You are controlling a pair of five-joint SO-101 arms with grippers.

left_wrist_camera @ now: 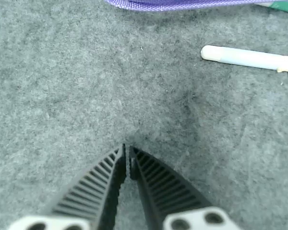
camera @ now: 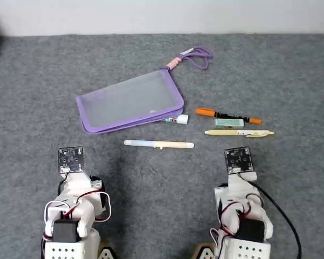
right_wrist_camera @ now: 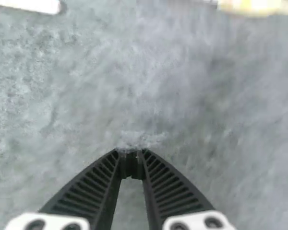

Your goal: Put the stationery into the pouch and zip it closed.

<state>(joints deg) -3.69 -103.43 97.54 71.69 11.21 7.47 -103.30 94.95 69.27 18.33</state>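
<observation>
A translucent pouch point(camera: 130, 101) with purple trim and a wrist strap lies flat at the middle of the grey mat; its purple edge point(left_wrist_camera: 182, 5) also shows in the left wrist view. A pale blue-and-yellow pen point(camera: 159, 144) point(left_wrist_camera: 249, 58) lies in front of it. A green-and-white tube point(camera: 175, 119) pokes out at the pouch's right corner. Farther right lie an orange marker point(camera: 227, 115), a small green eraser point(camera: 229, 123) and a yellow pen point(camera: 238, 133) point(right_wrist_camera: 249, 5). My left gripper point(left_wrist_camera: 126, 152) is shut over bare mat near the front left. My right gripper point(right_wrist_camera: 129, 154) is shut at the front right.
Grey felt mat point(camera: 38, 97) covers the table up to a white wall at the back. Both arm bases point(camera: 75, 216) point(camera: 240, 216) stand at the front edge, with open mat between them and the objects.
</observation>
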